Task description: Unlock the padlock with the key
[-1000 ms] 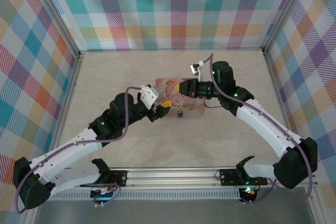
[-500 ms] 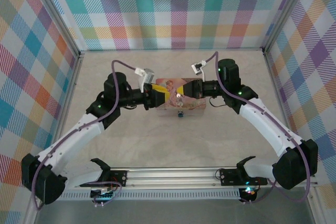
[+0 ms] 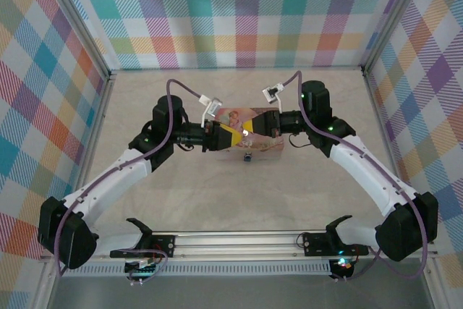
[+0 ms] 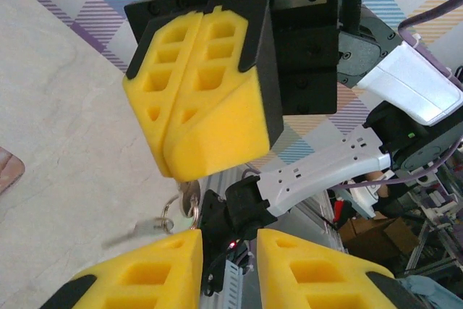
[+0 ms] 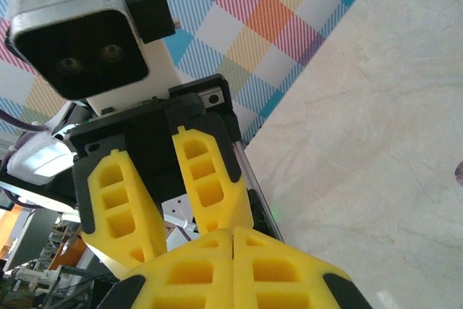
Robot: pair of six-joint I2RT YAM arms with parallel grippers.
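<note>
Right gripper (image 4: 173, 171) meeting left gripper (image 4: 230, 251) tip to tip above a pink tin (image 3: 269, 144), right jaws pressed together pinching the key (image 4: 190, 195), ring (image 4: 166, 216) dangling, left jaws spread, padlock (image 3: 248, 157) at the tin's near edge

No legible text or markings.

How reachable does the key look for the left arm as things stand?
Probably yes, reachable. In the left wrist view the key hangs from the tip of the shut right gripper, just beyond the left gripper, whose fingers stand apart and face it. Nothing lies between them.
</note>
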